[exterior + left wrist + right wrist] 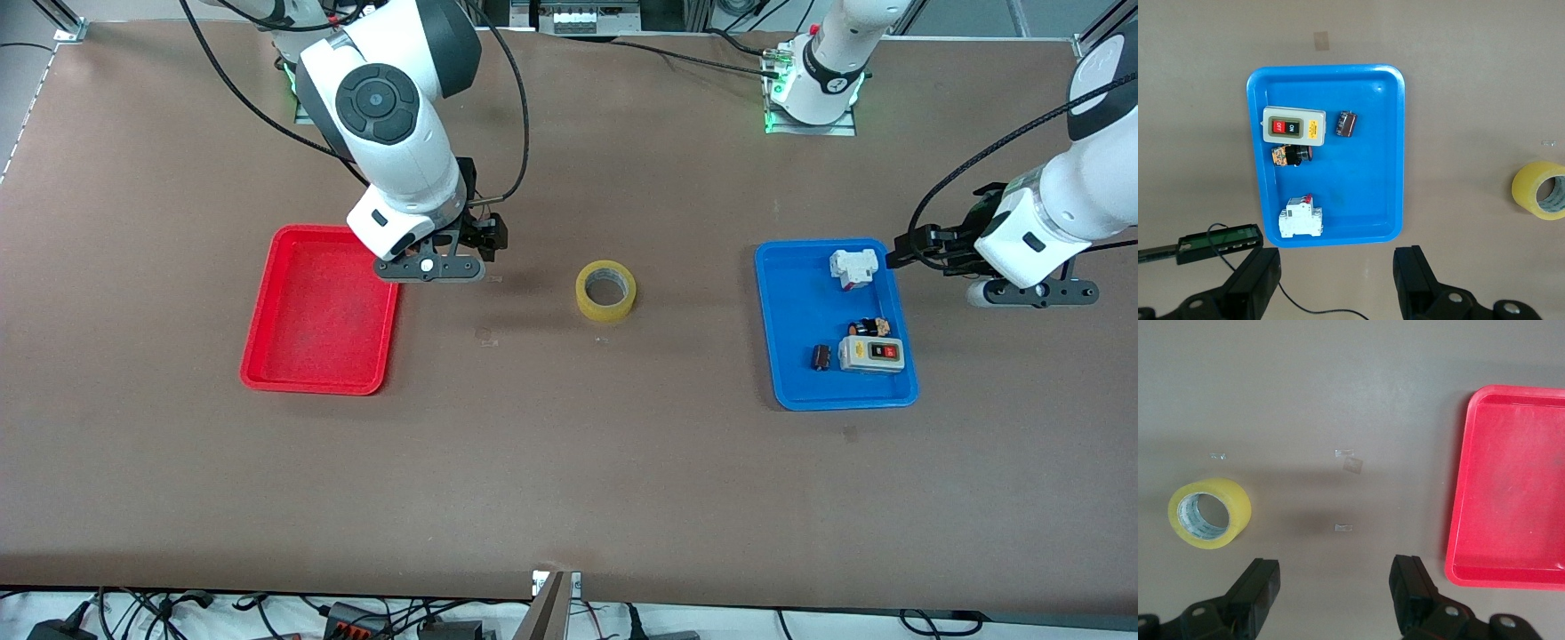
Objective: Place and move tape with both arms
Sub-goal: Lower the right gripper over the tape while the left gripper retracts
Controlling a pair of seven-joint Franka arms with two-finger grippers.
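Observation:
The tape, a yellow translucent roll lying flat with its hole up, sits alone on the brown table between the two trays. It also shows in both wrist views: tape, tape. My right gripper hangs open over bare table between the red tray and the tape, with nothing between its fingers. My left gripper is open and empty too, over the table just off the blue tray at the end where a white breaker lies. In its wrist view the left gripper stands apart from the tray.
The blue tray holds a grey switch box, a white breaker, a small dark capacitor and a black-and-orange part. The red tray has nothing in it. Small clear tape scraps lie on the table.

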